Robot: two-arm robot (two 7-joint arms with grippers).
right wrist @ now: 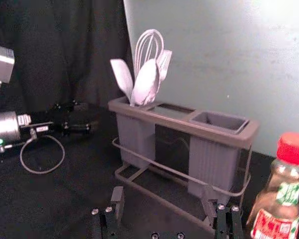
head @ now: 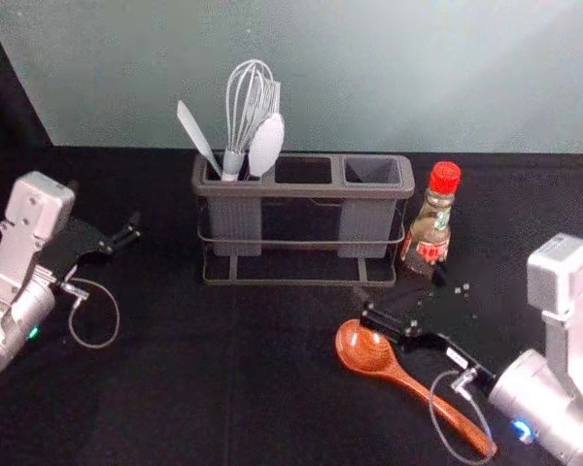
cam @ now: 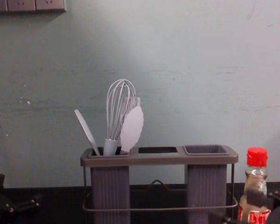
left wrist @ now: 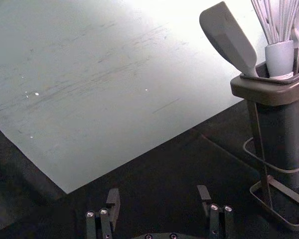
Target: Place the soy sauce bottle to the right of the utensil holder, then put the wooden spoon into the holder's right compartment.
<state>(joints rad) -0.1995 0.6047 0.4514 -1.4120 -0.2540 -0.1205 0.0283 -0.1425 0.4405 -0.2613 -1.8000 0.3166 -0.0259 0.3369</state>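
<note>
no legible words or numbers, soy sauce bottle with red label, its marks too small to read

Below the right gripper there is one wooden spoon, and beyond this gripper, one bottle. To the gripper's left there are one holder, two cups and four pale utensils.

Bottle upright beside holder, spoon flat
</note>
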